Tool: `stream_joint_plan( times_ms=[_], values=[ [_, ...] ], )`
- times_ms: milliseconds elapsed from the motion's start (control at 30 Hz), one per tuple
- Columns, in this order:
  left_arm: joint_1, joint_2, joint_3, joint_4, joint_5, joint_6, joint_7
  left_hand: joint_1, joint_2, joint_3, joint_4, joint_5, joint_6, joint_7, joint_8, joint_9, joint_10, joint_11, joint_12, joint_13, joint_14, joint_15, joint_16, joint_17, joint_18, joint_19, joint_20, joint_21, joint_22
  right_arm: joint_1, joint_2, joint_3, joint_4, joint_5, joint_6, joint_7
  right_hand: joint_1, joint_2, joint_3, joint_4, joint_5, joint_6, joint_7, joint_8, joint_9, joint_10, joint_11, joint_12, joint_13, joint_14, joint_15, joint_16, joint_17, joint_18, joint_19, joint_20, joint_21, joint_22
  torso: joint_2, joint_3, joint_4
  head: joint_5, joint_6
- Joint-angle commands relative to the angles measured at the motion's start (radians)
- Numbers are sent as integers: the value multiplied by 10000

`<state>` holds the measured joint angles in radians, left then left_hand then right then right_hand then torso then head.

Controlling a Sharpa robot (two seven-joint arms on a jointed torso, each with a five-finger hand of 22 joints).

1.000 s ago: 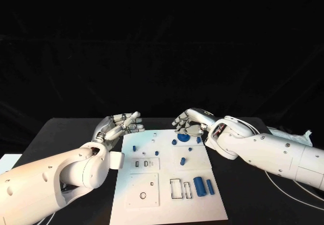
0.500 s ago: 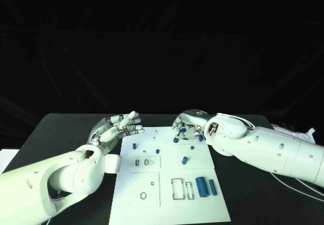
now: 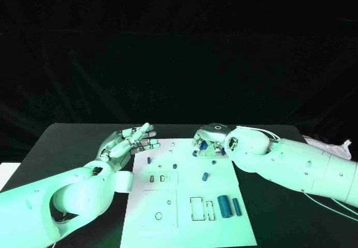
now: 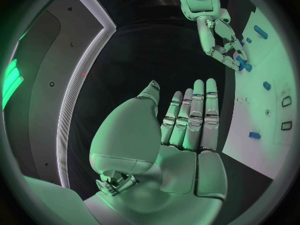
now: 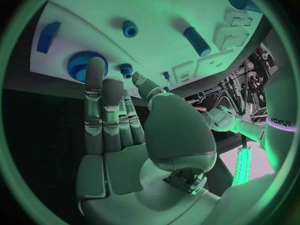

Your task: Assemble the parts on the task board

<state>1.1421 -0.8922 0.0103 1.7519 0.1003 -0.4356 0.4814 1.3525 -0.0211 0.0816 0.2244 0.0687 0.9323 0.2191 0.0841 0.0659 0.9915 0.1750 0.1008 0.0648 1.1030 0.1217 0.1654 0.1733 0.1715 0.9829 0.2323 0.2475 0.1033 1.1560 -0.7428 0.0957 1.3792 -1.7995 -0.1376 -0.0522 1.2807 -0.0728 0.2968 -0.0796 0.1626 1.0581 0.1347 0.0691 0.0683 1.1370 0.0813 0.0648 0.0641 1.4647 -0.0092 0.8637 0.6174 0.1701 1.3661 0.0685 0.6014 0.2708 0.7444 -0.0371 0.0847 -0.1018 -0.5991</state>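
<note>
We see the right robot hand (image 3: 209, 138) lowered over the far end of the task board (image 3: 187, 227), where a second ago it hung higher with its fingers curled; its fingertips (image 5: 94, 67) are now near the large blue gear (image 5: 84, 64). We see the left robot hand (image 3: 128, 141) drawn slightly away from the board's near-left edge.

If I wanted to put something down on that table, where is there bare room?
The black table looks bare left of the task board, beyond the left hand, and along the board's near right side. The board's near edge is blank white. It is crowded at the far end, where the right hand hovers over small blue parts and the big gear.
</note>
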Motion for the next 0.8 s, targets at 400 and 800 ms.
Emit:
stream_joint_plan(
  times_ms=[400, 800],
  values=[
    [25, 29, 15, 3, 149, 276, -93, 9, 208, -18, -95, -32, -53, 111, -114, -15, -69, 53, -117, -12, -18, 60, -110, 52, 102, 85, 12, -109, -37, 2, 206, 2, -216, -308, 604, -124, 189, 68, 399, 279, -98, 249, -47, -18, 24, 112, -55, -28, -22, 412, -60, 1471, 1484, 80, -64, 106, 644, 416, 122, -41, 72, -60, 80],
    [28, 43, 16, 2, 151, 295, -149, 34, 240, -11, -128, -30, -65, 118, -133, -14, -85, 60, -141, -11, -12, 61, -136, 71, 106, 133, 14, -107, -40, -2, 296, 1, -284, -241, 664, -53, 205, 0, 869, 466, -110, 376, -32, -18, 32, 261, -56, -27, -20, 387, -45, 2401, 2397, -46, -64, 133, 1793, 1649, 188, -70, 54, -41, 79]
  ],
)
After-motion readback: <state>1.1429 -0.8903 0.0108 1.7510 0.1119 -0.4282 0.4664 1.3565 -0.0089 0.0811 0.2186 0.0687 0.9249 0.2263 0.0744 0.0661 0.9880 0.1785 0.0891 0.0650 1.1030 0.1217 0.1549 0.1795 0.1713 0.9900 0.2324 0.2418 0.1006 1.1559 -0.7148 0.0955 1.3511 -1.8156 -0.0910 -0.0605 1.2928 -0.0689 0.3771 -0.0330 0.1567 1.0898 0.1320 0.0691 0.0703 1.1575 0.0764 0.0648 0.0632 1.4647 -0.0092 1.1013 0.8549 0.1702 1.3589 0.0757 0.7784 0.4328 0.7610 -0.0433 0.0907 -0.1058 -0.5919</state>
